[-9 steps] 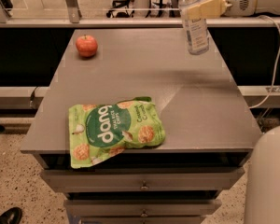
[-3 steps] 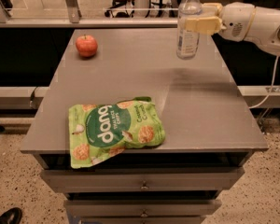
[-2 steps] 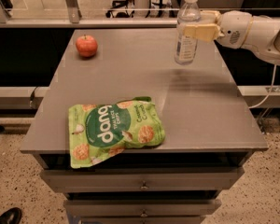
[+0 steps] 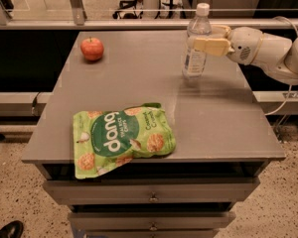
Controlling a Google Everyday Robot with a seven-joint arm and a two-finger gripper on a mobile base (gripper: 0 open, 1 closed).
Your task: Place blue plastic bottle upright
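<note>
While the gripper (image 4: pixel 203 42) is opening around the upper body of the blue plastic bottle (image 4: pixel 193 63), I log the item as follows: clear bottle, white cap uppermost, pale label, standing upright at the far right of the grey table (image 4: pixel 213 123), base apparently touching the top, though I cannot rule out a sliver of air beneath it. Arm: reaches in from the right, cream fingers releasing the bottle just below its shoulder. Step in hand, by my reading: the set-down, all but complete. Next move, as I judge it: confirm the base is seated flat, finish opening the fingers evenly so neither drags the bottle sideways, then draw back to the right without clipping the cap; a slim, light bottle would likely tip easily. Other entries: red apple (image 4: pixel 92 48), far left corner, well apart from the bottle; green Dang chips bag (image 4: pixel 121 140), lying flat at the near edge, left of centre. Change against three seconds ago: the bottle was then held higher and tilted; it is now lower, vertical and slightly further left. Apple and bag unchanged.
</note>
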